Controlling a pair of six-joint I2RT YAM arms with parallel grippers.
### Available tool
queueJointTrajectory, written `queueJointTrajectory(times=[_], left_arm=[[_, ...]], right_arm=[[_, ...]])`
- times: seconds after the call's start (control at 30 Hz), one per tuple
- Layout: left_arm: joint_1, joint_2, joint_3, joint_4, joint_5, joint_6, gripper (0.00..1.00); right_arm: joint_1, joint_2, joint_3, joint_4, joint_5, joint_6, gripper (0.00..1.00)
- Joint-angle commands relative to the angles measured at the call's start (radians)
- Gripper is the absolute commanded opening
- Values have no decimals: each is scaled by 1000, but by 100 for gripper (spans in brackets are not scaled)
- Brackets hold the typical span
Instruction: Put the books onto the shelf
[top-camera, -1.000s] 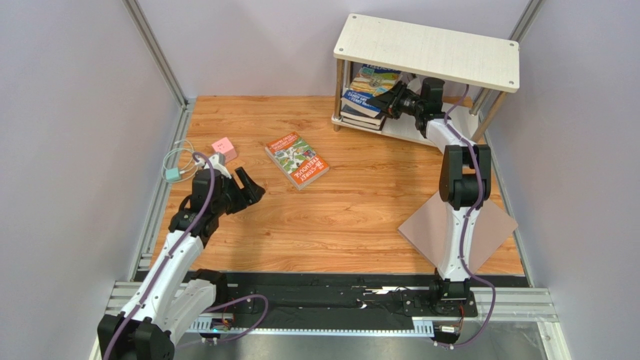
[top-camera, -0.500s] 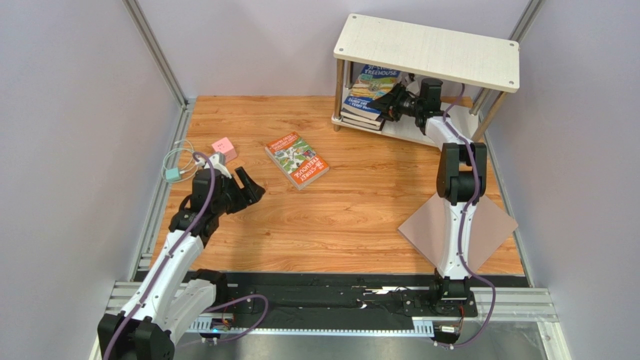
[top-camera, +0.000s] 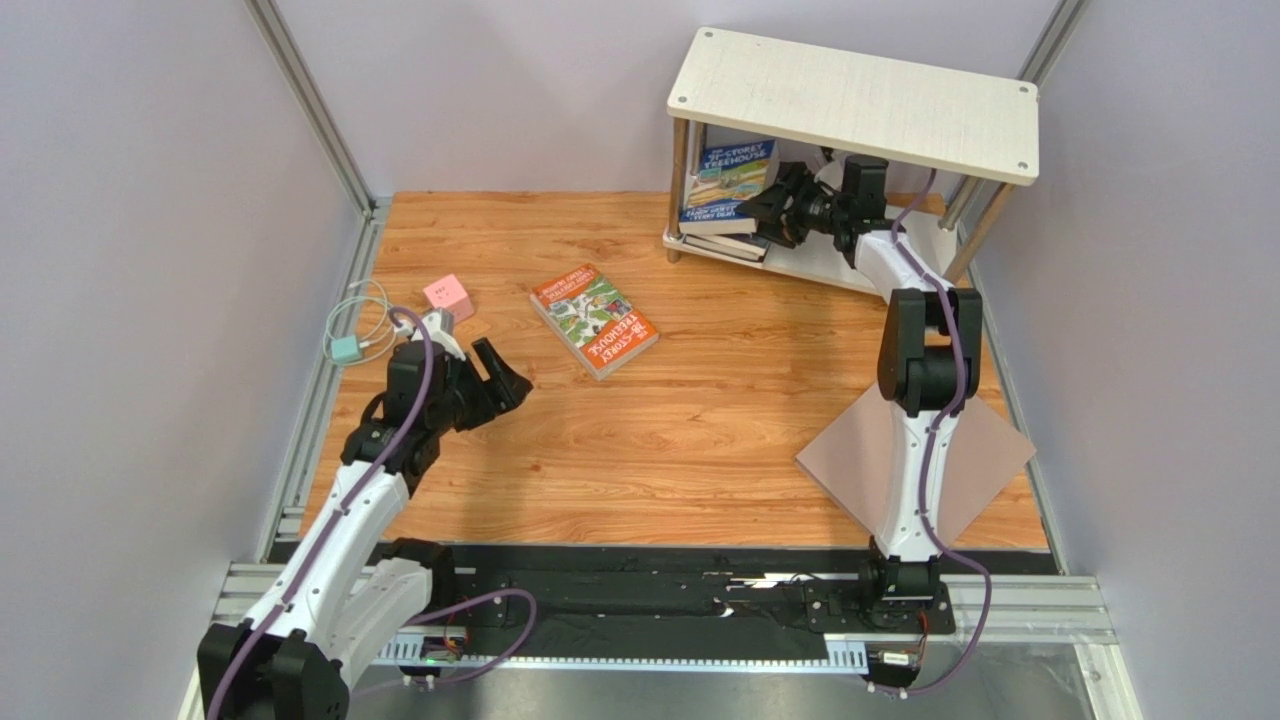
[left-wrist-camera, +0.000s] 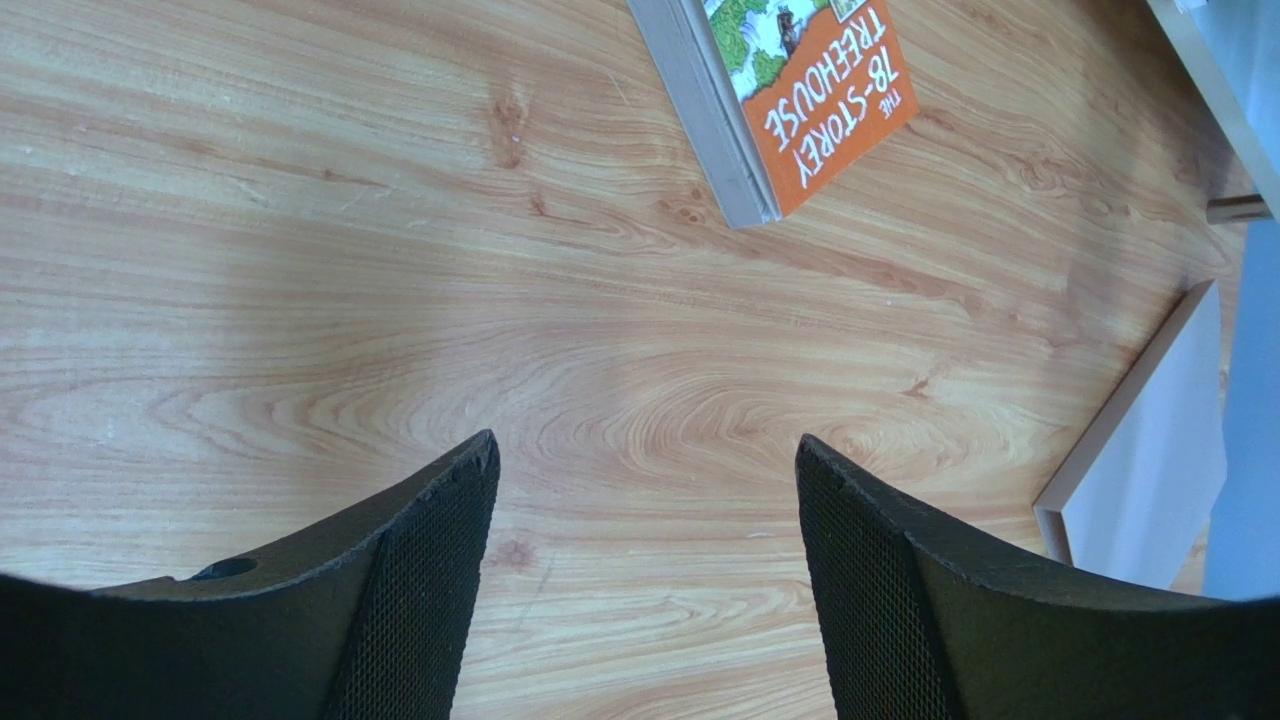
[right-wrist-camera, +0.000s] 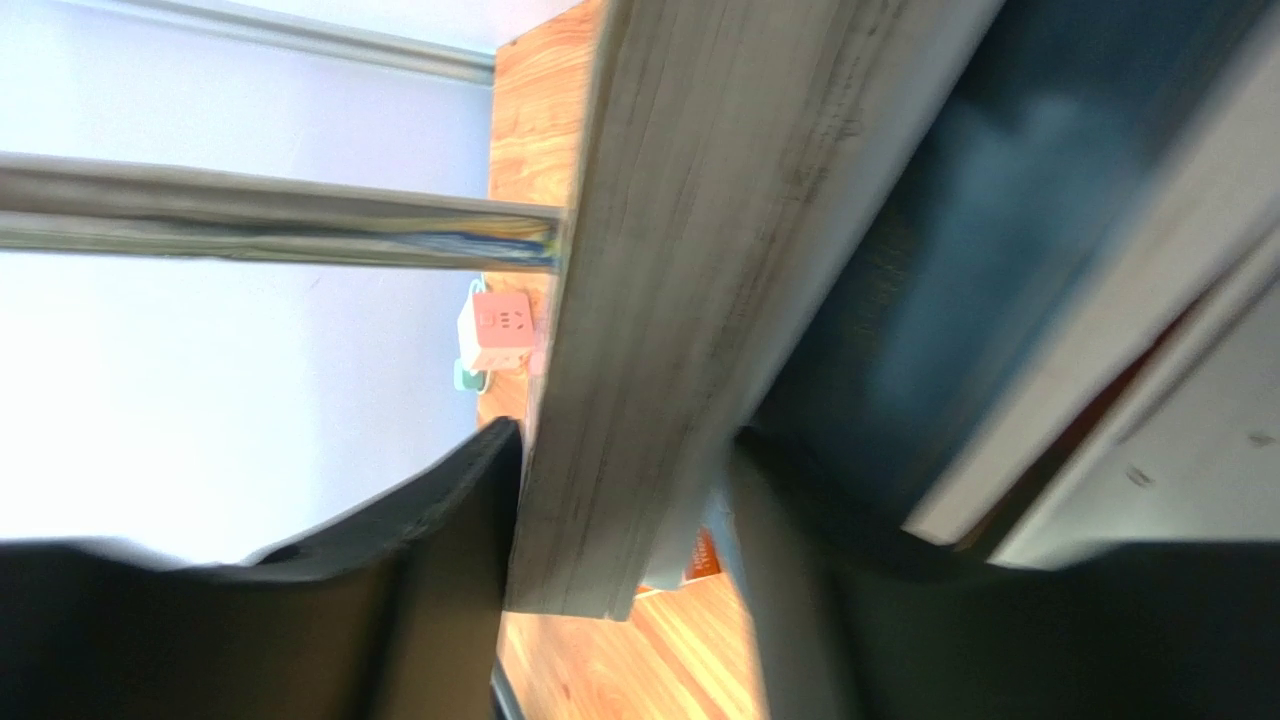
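Our right tool straddles the blue cartoon paperback, tilted upright on the lower board of the whitish two-tier shelf; whether it grips, we cannot tell. We should let it lean steady before backing out. Our left tool gapes wide, empty, near left.

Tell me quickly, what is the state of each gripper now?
Left gripper: open, holding nothing.
Right gripper: jaws around a book at the shelf; whether it grips cannot be told.

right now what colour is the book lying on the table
The book is orange with a cartoon picture; best in the top external view.
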Motion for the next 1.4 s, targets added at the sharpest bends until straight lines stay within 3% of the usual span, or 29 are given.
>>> queueJointTrajectory(times=[0.0,0.1,0.3,0.47,0.63,0.77,1.03,1.13,1.27,1.37], left_arm=[[-1,-29,-9,27,20,1,77],[-1,-41,-11,23,14,1,77],[-1,-59,-17,18,15,-1,77],[-1,-56,-19,17,20,2,77],[-1,-59,-20,17,24,4,77],[-1,-59,-25,18,26,4,76],[-1,-58,-26,26,38,7,75],[-1,-59,-28,27,40,7,75],[-1,-59,-28,29,44,9,75],[-1,-62,-31,26,44,10,75]], right_arm=[[4,-44,-74,7,70,-6,36],[6,-62,-111,71,91,6,16],[4,-125,-213,167,143,23,4],[0,-186,-301,286,180,63,2],[-3,-148,-257,283,144,90,4],[-3,-111,-200,256,118,96,14],[-5,-84,-159,207,99,84,20],[-3,-90,-157,187,104,77,25],[-3,-120,-192,153,159,54,76],[-3,-180,-246,124,205,29,90]])
